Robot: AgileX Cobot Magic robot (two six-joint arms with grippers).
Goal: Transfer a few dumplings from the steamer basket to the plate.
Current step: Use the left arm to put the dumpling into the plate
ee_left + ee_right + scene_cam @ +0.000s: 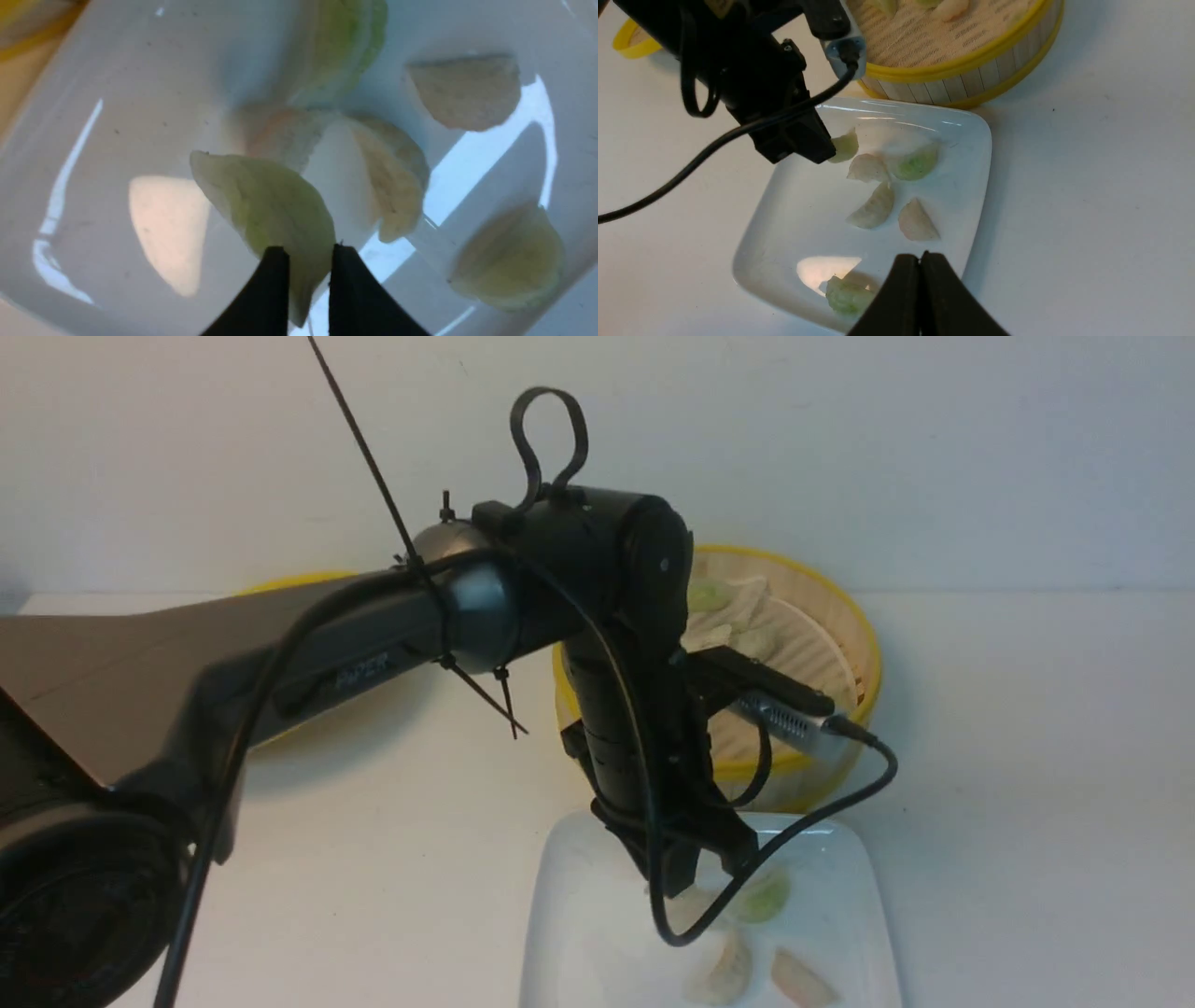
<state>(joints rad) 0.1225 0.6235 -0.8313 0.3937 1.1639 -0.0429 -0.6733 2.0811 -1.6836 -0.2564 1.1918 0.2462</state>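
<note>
My left gripper is shut on a pale green dumpling and holds it just above the glossy white plate. Several more dumplings lie on the plate, among them a green one and a whitish one. Behind the plate stands the steamer basket, with a few dumplings still inside. My right gripper is shut with nothing in it, held high up off the plate's near side.
A flat yellow-rimmed lid lies on the white table at the back left, mostly behind my left arm. The left arm's cable hangs over the plate and the basket's front wall.
</note>
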